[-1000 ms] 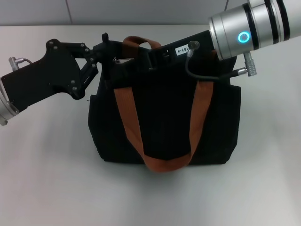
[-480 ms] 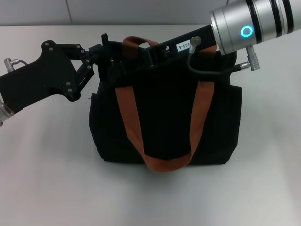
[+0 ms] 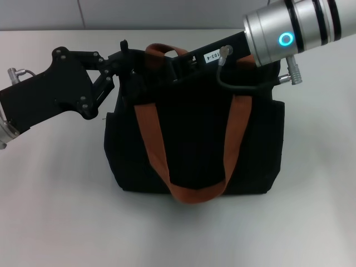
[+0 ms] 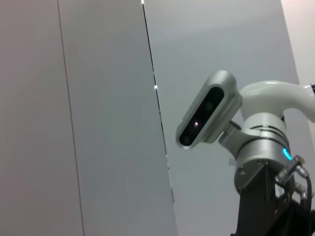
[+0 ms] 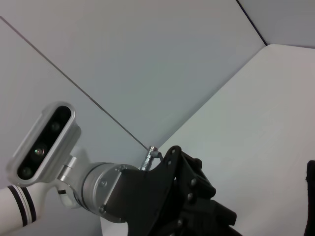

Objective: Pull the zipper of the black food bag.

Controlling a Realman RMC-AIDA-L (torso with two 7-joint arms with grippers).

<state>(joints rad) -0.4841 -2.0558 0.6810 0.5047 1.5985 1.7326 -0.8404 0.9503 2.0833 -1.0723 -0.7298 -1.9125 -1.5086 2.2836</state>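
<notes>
The black food bag [image 3: 194, 139] stands upright in the middle of the table in the head view, its orange-brown handles [image 3: 153, 139] draped down its front. My left gripper [image 3: 129, 69] is at the bag's top left corner, against the black fabric. My right gripper [image 3: 177, 62] reaches in from the right over the bag's top edge, between the handles. The zipper pull is hidden among the black fabric and the gripper bodies. The right wrist view shows the left gripper's black body [image 5: 182, 201]. The left wrist view shows the right arm [image 4: 261, 182].
The bag stands on a white table [image 3: 55, 211] with a grey wall [image 3: 167, 14] behind its far edge. A black cable [image 3: 239, 86] loops from the right wrist over the bag's top right. The right arm's wrist camera shows in the left wrist view [image 4: 209, 115].
My right arm has shifted slightly left along the bag's top. A pale patch seen at the bag's top left one second ago no longer shows. The left arm has barely moved.
</notes>
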